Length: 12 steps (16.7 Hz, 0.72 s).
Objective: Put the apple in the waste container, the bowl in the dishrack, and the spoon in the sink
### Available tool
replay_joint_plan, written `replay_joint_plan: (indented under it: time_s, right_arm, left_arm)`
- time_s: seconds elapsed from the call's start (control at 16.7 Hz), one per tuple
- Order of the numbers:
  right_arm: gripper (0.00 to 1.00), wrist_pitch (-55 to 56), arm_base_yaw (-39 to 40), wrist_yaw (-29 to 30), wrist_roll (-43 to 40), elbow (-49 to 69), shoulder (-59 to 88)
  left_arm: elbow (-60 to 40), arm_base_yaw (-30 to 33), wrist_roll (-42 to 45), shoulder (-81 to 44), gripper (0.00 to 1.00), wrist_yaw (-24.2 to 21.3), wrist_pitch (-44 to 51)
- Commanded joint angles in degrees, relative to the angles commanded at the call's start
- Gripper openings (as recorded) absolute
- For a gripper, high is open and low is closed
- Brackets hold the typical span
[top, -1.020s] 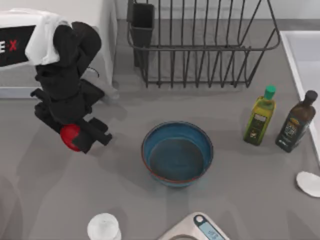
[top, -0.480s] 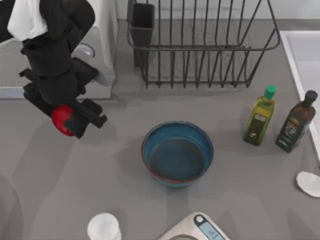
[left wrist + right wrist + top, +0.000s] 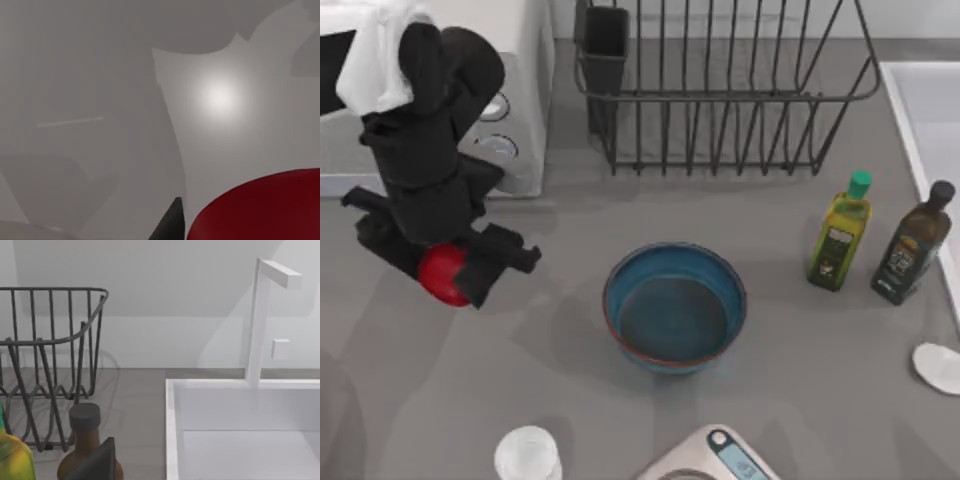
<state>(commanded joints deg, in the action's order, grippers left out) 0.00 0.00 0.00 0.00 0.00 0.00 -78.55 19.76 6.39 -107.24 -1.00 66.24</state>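
Observation:
My left gripper point(image 3: 452, 268) is shut on the red apple point(image 3: 437, 279), held above the table's left side, left of the blue bowl point(image 3: 675, 308). The left wrist view has the apple point(image 3: 260, 210) close up beside one dark fingertip point(image 3: 170, 225). The bowl stands upright and empty near the middle. Behind it is the black wire dishrack point(image 3: 720, 90), which also shows as the dishrack point(image 3: 50, 365). The white sink point(image 3: 930, 110) lies at the right edge, seen again as the sink point(image 3: 240, 430). A white spoon point(image 3: 937, 367) lies at the right edge. The waste container is out of view.
A white microwave point(image 3: 515, 100) stands behind my left arm. A green bottle point(image 3: 840, 235) and a dark bottle point(image 3: 912, 245) stand right of the bowl. A translucent cup point(image 3: 527, 455) and a scale point(image 3: 720, 455) sit at the front edge. A white tap point(image 3: 260, 320) rises over the sink.
My left gripper has carried the apple a little leftward, going back toward the microwave and then forward again. The arm no longer covers the microwave's knobs. Nothing else moved.

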Motion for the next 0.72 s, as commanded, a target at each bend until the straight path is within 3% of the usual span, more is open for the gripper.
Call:
replay_joint_plan:
  time_s: [0.3,0.72]
  right_arm:
    - [1.00,0.0,0.0,0.0,0.0,0.0,0.0]
    - [1.00,0.0,0.0,0.0,0.0,0.0,0.0]
  left_arm:
    - [7.5,-7.3,-24.4,4.8,0.00,-1.6,-2.4]
    - [13.2,-28.2,-53.7,19.2,0.00,-2.2,0.5]
